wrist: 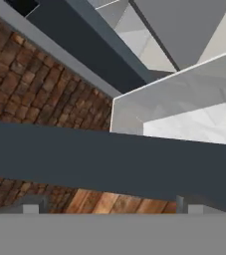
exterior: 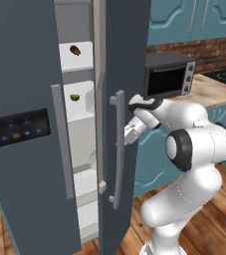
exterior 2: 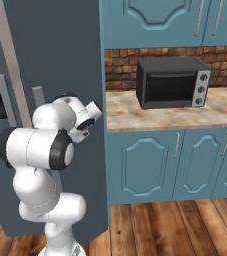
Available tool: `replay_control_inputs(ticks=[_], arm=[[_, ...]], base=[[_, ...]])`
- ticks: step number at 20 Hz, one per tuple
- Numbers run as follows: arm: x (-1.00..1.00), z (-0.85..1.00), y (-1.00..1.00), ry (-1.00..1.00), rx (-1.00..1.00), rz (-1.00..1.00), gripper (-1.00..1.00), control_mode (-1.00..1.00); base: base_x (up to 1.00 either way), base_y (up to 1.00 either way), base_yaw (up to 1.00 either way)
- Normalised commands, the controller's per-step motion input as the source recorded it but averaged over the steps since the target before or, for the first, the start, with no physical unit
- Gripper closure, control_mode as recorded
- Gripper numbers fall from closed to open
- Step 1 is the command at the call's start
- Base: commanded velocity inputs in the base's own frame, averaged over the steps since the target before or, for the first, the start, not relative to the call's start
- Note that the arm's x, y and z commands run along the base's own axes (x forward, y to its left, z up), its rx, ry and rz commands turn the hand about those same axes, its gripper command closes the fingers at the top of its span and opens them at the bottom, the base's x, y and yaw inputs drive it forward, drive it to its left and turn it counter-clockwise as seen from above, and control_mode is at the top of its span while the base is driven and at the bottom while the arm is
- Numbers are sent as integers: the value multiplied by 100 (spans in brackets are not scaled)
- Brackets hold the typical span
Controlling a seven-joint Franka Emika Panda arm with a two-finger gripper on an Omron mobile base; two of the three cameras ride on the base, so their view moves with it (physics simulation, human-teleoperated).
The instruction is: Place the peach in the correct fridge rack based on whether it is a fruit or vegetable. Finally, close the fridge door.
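Your gripper [exterior: 128, 135] is hovering right at the fridge door [exterior: 127, 74] beside its long handle [exterior: 118, 149]; its fingers [wrist: 31, 208] are standing wide apart, holding nothing. Past the door's edge you're seeing white shelves, a brownish item [exterior: 75, 50] up top, a dark-green one [exterior: 75, 97] below. The peach's whereabouts can't be told.

Left base view: behind-left, facing the fridge door [exterior: 124, 74] gap. Right base view: behind-right, facing door [exterior 2: 55, 60] and microwave [exterior 2: 172, 82]; both share door, microwave [exterior: 167, 74]. Hand view: close on the door's [wrist: 109, 159] edge.
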Motion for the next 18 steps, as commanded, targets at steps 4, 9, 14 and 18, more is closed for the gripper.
replay_control_inputs(ticks=[4, 9, 14, 18], arm=[[0, 7, 39, -25, -2, -9, -100, -100], [10, 5, 24, -36, -2, -30, -100, -100], [48, 0, 23, -34, 0, -38, -100, -100], [76, 1, 21, -26, 0, -32, -100, -100]], base=[[0, 0, 0], [0, 0, 0], [0, 0, 0], [0, 0, 0]])
